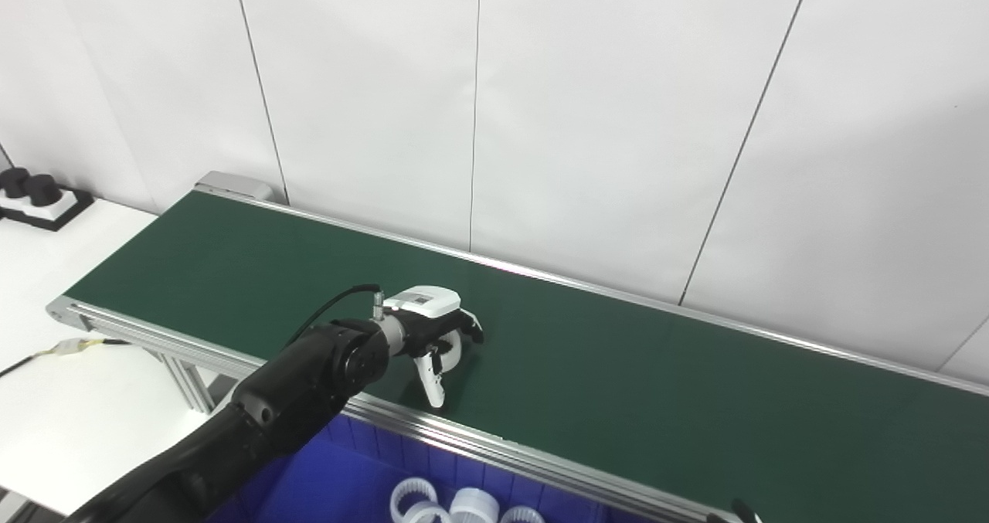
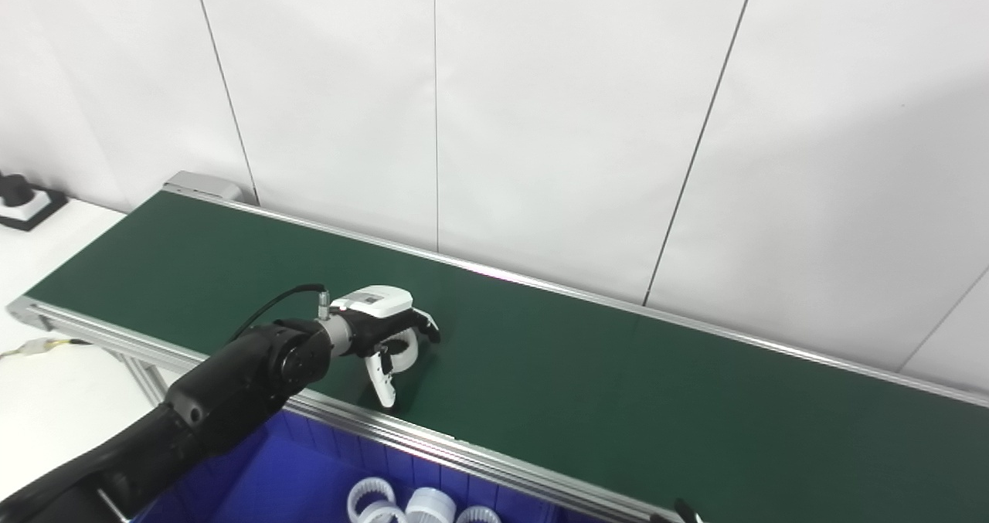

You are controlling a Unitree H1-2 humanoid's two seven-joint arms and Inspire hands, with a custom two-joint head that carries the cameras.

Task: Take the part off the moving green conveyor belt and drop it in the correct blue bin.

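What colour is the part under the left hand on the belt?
White. The part shows best in the left eye view, ringed by the left hand.

The left arm [image 1: 270, 407] is glossy black, built of rounded segments with a drum-shaped joint near the wrist, where a short silver collar and a small metal plug stand. A thin black cable [image 1: 332, 307] loops from that plug back along the forearm. The left hand [image 1: 433, 330] has a white back plate (with a small grey marking), black fingers and a white thumb.
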